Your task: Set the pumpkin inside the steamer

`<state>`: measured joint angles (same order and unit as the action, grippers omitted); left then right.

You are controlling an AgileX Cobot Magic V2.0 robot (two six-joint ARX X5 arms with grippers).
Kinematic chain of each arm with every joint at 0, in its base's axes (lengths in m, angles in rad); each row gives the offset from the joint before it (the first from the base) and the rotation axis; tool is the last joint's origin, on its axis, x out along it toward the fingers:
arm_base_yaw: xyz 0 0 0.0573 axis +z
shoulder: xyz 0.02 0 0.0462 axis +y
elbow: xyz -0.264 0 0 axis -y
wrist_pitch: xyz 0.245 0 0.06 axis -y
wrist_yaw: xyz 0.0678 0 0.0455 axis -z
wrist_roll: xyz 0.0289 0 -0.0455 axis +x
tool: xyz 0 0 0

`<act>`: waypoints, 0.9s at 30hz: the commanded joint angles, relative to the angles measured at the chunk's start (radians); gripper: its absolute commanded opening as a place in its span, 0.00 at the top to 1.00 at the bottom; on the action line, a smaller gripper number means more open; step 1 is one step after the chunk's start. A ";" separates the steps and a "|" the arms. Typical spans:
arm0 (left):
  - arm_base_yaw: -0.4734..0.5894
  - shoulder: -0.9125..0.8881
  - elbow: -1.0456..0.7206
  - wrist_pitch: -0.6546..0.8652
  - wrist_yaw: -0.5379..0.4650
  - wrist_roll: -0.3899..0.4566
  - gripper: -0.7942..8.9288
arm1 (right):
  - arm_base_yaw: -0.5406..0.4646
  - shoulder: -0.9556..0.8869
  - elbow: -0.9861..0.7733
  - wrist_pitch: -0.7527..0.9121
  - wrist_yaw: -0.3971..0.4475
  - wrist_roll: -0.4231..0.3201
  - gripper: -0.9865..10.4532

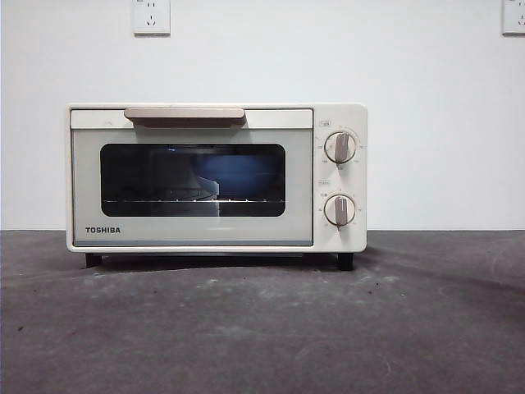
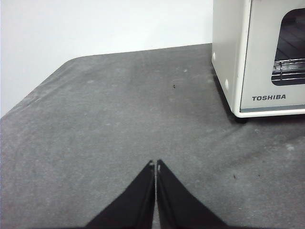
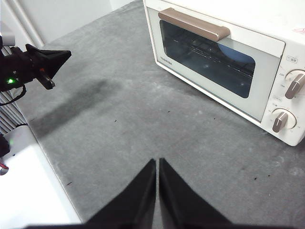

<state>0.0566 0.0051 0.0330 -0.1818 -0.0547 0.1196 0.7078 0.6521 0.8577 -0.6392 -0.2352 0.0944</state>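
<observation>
The pumpkin shows in none of the three views: not on the mat, not in either gripper. Through the steamer's window only a wire rack and a bluish shape or reflection can be made out; whether the pumpkin sits inside cannot be told, and so neither can its heading or long axis.

The steamer stands on its short black feet at the back of the grey mat, close to the white wall, with its long axis running across the table. Its door is shut and upright, the glass facing the front camera squarely, the bar handle along the top edge and two knobs stacked on its right panel. That facing probably suits the arms, since the door would drop forward toward them.

The left gripper hangs above bare mat, off the steamer's TOSHIBA corner, jaws pressed together and holding nothing. The right gripper hangs higher, in front of the door and looking down on the handle, jaws likewise closed and empty. Both look parked clear of the door's swing. Judging by the shut door, either the pumpkin is already in or nothing has begun.
</observation>
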 commanded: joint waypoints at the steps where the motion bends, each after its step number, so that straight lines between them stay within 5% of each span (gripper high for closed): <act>1: 0.000 -0.002 -0.020 -0.006 -0.003 -0.005 0.90 | 0.010 0.006 0.004 0.011 0.000 0.006 0.91; 11: 0.000 -0.002 -0.020 -0.006 -0.003 -0.005 0.90 | 0.010 0.005 0.004 0.010 0.000 0.006 0.91; 14: 0.000 -0.002 -0.020 -0.006 -0.003 -0.005 0.90 | -0.030 -0.020 0.004 0.009 0.006 -0.061 0.91; 27: 0.000 -0.002 -0.020 -0.006 -0.003 -0.005 0.90 | -0.520 -0.301 -0.286 0.323 0.000 -0.137 0.91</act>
<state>0.0566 0.0051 0.0330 -0.1818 -0.0547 0.1192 0.2058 0.3645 0.5926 -0.3431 -0.2344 -0.0208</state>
